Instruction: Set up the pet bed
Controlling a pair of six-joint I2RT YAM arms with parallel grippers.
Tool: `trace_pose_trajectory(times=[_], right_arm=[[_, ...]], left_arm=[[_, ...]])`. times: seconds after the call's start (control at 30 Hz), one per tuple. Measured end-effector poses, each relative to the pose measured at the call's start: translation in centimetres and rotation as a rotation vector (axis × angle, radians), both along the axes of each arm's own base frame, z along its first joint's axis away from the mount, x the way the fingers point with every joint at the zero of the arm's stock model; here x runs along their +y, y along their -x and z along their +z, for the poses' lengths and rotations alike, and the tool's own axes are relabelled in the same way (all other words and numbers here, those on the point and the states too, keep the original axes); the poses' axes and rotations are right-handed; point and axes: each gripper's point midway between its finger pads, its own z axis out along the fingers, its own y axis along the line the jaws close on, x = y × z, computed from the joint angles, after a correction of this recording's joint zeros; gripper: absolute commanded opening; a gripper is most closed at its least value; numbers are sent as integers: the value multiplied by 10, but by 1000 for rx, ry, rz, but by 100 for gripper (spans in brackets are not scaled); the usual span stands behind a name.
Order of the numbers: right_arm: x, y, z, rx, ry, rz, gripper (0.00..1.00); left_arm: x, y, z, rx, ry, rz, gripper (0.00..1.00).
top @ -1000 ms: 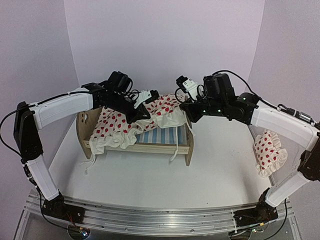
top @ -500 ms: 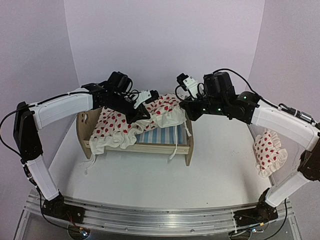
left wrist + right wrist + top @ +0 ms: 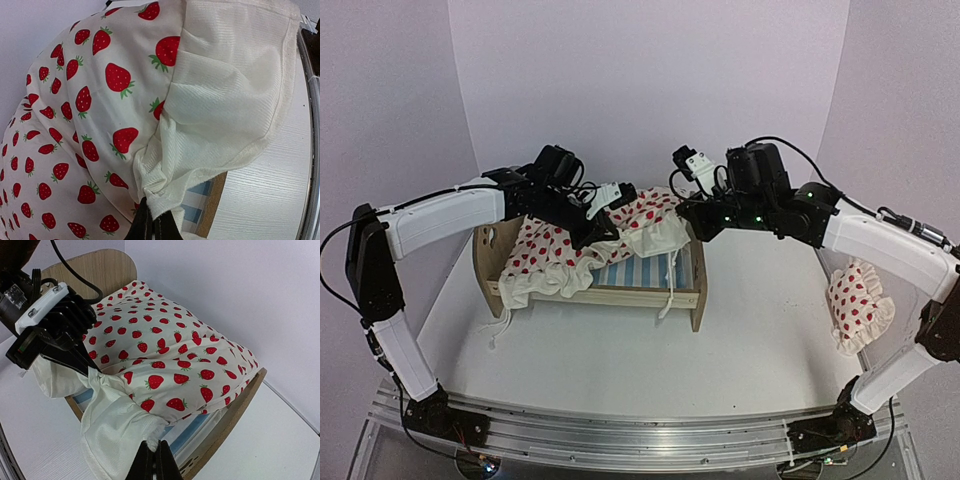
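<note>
The pet bed (image 3: 620,296) stands mid-table: a light-wood frame with its headboard (image 3: 486,252) on the left, its footboard (image 3: 700,292) on the right, and a blue-and-white striped mattress (image 3: 642,272). A cream strawberry-print duvet (image 3: 550,245) lies bunched over the bed's left and back. My left gripper (image 3: 603,232) is shut on the duvet's cream ruffled edge (image 3: 210,115), with its tips (image 3: 152,216) pinching a gathered fold. My right gripper (image 3: 688,215) is shut on the same ruffle (image 3: 115,425), its jaws (image 3: 153,447) tight on the hem above the footboard (image 3: 235,410).
A small strawberry-print ruffled pillow (image 3: 858,305) lies at the table's right edge beside the right arm. Cream ties (image 3: 500,325) hang off the bed's front left corner onto the white table (image 3: 620,370). Purple walls close in the back and sides.
My right gripper has shifted slightly left with the duvet's edge. The left gripper has hardly moved, and both stay shut on the ruffle.
</note>
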Motion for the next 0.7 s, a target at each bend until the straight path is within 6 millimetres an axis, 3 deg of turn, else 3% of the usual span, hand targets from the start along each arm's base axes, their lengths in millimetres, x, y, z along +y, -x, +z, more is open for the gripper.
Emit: trace_pose_trajectory(times=[0.13,0.4,0.7], right_arm=[[-4,-3,-2,-14,22,-22,0],[-24,-10,-27,-34,149,-94,0],[-31,-12,-75,11,265,-107,0]], left_arm=[[0,-1,0,-5,-1,4,0],[1,-1,-1,-4,-2,5,0],[1,-1,-2,-3,-3,5,0]])
